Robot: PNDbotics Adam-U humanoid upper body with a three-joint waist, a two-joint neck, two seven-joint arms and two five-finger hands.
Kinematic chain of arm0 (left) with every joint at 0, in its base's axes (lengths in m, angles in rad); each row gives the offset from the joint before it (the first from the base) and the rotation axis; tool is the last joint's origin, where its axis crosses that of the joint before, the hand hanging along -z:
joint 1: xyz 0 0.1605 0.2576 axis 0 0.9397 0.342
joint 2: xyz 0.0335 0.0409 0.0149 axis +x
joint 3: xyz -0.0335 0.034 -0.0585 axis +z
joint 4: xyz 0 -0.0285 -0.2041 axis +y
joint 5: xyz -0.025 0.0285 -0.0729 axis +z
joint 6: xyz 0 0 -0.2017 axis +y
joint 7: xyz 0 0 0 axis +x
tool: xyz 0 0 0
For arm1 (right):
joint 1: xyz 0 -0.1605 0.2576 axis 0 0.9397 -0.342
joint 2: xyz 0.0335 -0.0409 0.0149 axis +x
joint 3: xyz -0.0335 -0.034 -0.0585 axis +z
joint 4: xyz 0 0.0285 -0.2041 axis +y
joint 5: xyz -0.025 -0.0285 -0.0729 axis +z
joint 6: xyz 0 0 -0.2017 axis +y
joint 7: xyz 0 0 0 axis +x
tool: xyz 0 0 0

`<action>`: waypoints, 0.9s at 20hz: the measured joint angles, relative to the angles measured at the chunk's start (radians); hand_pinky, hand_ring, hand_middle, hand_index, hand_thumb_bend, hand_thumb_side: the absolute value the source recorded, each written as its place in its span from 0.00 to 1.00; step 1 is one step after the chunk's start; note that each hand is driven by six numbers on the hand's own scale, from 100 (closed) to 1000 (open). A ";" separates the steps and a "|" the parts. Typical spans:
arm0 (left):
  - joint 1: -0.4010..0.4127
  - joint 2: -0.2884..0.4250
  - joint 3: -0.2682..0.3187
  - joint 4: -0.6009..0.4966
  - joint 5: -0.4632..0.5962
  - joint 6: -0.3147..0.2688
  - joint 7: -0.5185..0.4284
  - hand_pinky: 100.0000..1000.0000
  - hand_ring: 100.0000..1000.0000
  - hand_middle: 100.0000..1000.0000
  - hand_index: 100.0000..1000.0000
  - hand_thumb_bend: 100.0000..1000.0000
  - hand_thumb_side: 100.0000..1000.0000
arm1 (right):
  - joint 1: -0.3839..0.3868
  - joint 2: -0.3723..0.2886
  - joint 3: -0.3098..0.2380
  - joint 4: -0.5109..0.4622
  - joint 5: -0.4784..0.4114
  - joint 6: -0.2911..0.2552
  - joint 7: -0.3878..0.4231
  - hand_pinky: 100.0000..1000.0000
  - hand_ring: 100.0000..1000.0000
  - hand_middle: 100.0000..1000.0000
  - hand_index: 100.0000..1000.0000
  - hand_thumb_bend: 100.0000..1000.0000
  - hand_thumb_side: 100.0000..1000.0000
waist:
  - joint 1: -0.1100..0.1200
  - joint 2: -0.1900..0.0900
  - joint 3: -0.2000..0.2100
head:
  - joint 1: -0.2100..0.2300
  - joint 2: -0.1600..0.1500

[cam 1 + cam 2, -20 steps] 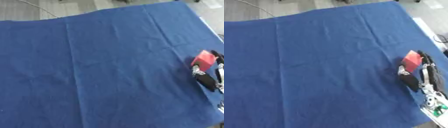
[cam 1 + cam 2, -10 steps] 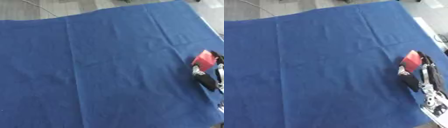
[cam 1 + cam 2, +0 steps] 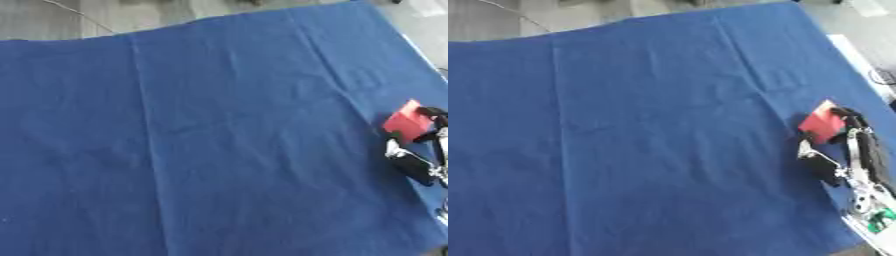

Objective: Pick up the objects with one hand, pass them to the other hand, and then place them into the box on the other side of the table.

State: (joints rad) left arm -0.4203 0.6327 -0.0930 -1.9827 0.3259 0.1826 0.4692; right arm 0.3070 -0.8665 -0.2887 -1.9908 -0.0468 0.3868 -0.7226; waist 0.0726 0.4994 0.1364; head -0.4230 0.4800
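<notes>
At the right edge of the frame, the right hand point(image 3: 846, 150) has its fingers curled around the red block point(image 3: 822, 124), I think so it can pass it across the blue cloth point(image 3: 649, 130).

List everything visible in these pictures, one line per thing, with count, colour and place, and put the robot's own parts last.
Cloth: one, blue, creased, covering the table across nearly the whole view.
Floor: grey strip along the far edge, beyond the cloth.
Cable: one, thin and pale, lying on the floor at the far left.
Block: one, red, flat-sided, near the right edge of the cloth, held in the right hand.
Right hand: one, black with silver parts, at the right edge, fingers curled round the red block.
Left hand: none in view.
</notes>
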 measured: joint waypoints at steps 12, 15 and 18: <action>0.007 0.000 0.000 0.000 0.000 0.000 0.000 0.90 0.73 0.67 0.78 0.00 0.79 | -0.008 0.000 0.019 0.000 -0.076 -0.150 -0.154 0.56 0.26 0.24 0.60 0.00 0.03 | -0.015 -0.003 0.001 | 0.004 0.002; 0.008 0.000 0.000 0.000 0.001 0.000 0.000 0.90 0.73 0.67 0.78 0.00 0.79 | -0.008 0.000 0.018 0.000 -0.090 -0.167 -0.167 0.53 0.24 0.23 0.59 0.00 0.00 | -0.020 -0.010 -0.001 | 0.008 0.007; 0.008 0.000 0.000 0.000 0.004 0.000 0.000 0.90 0.73 0.67 0.78 0.00 0.80 | -0.008 -0.001 0.012 0.000 -0.103 -0.180 -0.172 0.51 0.22 0.21 0.58 0.00 0.00 | -0.026 -0.016 -0.002 | 0.011 0.011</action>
State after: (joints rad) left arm -0.4119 0.6327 -0.0925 -1.9827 0.3304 0.1822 0.4696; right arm 0.2994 -0.8675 -0.2764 -1.9908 -0.1501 0.2069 -0.8947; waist 0.0468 0.4834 0.1349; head -0.4123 0.4908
